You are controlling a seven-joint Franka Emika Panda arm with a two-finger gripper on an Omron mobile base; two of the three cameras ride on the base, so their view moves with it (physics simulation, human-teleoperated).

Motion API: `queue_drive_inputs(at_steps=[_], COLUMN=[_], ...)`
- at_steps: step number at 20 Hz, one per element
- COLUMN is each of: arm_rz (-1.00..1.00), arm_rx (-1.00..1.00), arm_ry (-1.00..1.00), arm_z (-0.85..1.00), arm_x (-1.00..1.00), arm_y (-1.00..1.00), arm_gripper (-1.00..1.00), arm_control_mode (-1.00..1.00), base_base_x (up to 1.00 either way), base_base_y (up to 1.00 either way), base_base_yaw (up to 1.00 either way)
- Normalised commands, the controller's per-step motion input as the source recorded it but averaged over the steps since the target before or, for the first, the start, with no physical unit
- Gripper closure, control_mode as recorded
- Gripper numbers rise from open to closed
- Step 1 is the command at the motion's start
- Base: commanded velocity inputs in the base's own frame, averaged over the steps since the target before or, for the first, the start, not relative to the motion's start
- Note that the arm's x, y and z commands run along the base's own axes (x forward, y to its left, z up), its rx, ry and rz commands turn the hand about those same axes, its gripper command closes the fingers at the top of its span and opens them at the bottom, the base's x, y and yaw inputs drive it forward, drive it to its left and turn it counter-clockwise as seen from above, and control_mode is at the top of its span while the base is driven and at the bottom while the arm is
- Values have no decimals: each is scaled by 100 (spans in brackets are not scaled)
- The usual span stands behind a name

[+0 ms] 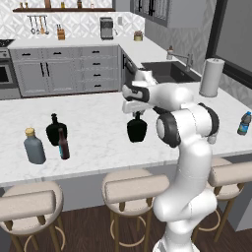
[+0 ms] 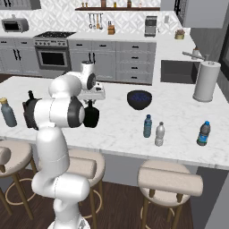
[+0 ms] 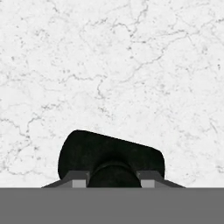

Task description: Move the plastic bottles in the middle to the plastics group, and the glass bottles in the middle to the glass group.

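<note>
marble island counter [image 1: 98, 147] holds a grey cork-capped bottle [image 1: 34, 146], a brown beer bottle [image 1: 63, 144] and a black flask [image 1: 54, 129] at its left end. mid-counter, the gripper [image 1: 137, 117] pinches the neck of a second black flask [image 1: 137, 130], fingers [image 3: 78, 180] narrow on either side.

I had the white arm [image 1: 189, 162] standing tall from its base, bent at the dark elbow joint [image 1: 170, 129] and reaching out level and forward. The wrist pointed the hand straight down. In the hand view the gripper [image 3: 113, 180] had its two fingers [image 3: 78, 181] drawn in close on either side of a dark round neck, touching it. In the left base view the gripper [image 1: 136, 115] hung below the forearm.
</note>
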Motion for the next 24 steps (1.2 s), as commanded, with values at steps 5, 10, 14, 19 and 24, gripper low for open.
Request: queue_drive_inputs(at_steps=[5,10,14,19,24], arm_rz=[9,6,0,0,0], arm_rx=[8,1,0,0,0], arm_ry=[-1,-4,0,0,0], arm_z=[32,9,2,9,10], arm_x=[-87,-53,-15,2,12], arm_y=[15,67,100,100,91], arm_gripper=[100,100,100,100,100], arm_control_mode=[-100,-100,-100,-100,-100], base_base_x=[0,0,0,0,0], base_base_y=[0,0,0,0,0], base_base_yaw=[0,0,0,0,0])
